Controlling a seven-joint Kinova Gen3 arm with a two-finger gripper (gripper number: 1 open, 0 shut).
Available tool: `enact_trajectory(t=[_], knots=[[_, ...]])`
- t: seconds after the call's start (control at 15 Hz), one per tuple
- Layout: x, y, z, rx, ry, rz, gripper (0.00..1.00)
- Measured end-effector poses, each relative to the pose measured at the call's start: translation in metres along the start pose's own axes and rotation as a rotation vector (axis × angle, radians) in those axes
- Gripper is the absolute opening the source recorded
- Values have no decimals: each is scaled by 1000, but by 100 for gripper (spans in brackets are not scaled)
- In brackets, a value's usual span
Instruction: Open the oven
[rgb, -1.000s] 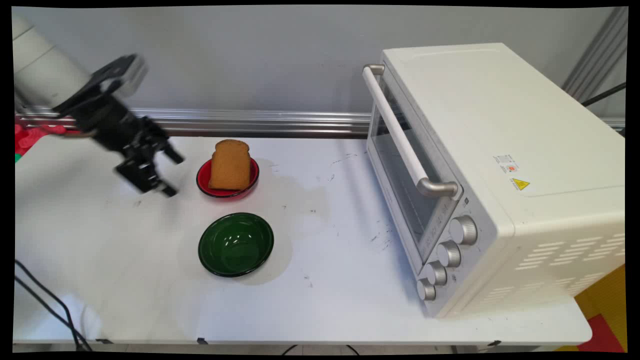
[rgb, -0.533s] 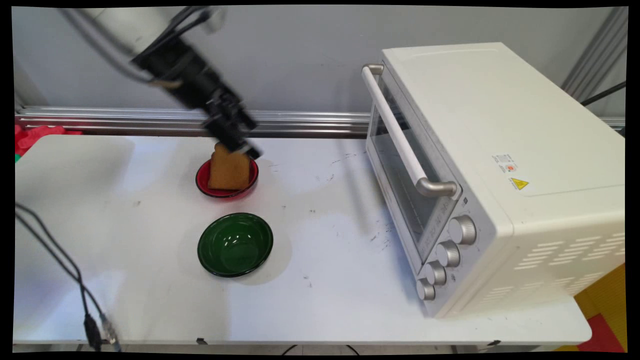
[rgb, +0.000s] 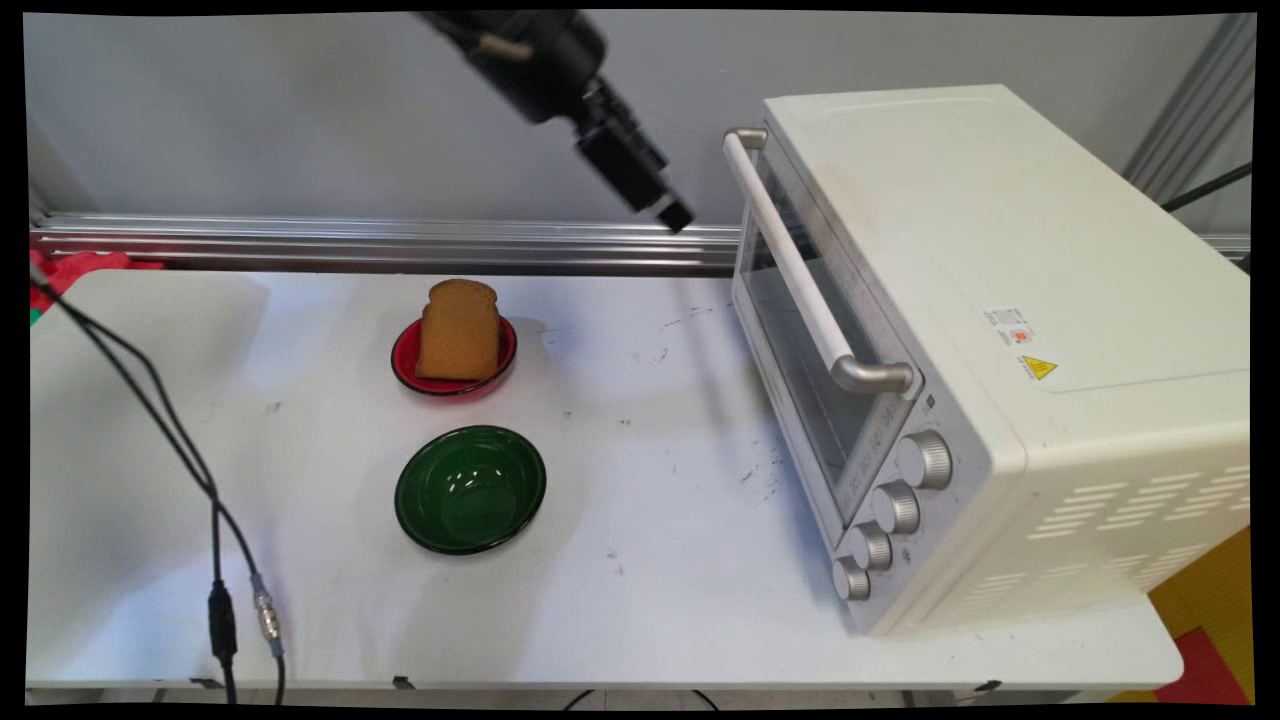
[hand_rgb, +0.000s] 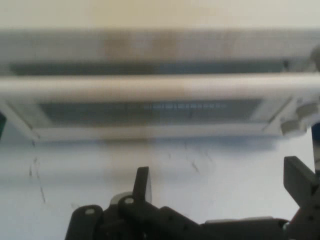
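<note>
the gripper (rgb: 672, 213) has swung up and rightward from just over the bread (rgb: 460, 328), and now hangs high in the air above the table's (rgb: 620, 600) far edge, close to the oven's (rgb: 1000, 330) upper left corner. it grips nothing; in the hand view its two fingers (hand_rgb: 142, 184) stand well apart, released, with bare tabletop between them. straight ahead of the fingertips lies the oven door (hand_rgb: 150, 107), shut, its long white handle (hand_rgb: 150, 86) running across the view, and the knobs (hand_rgb: 295, 122) sit off to one end beyond the right finger. well behind and below the fingers, the bread lies tilted in a red bowl (rgb: 455, 375). a green bowl (rgb: 470, 488) sits nearer the camera, just in front of the red one and apart from it. black cables (rgb: 190, 480) trail down across the table's left side, ending in connectors (rgb: 240, 620) near the front edge. the oven handle in the main view (rgb: 800, 270) is the nearest thing to the fingertips, though not touched.
</note>
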Motion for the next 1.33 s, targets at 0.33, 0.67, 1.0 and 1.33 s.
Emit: enact_trajectory(t=[0.33,0.67,1.0,1.33], knots=[[34,-4,10,-5,22,10,100],[53,-14,22,-13,23,17,100],[57,-24,31,-15,17,26,0],[56,-28,47,-29,12,-20,0]])
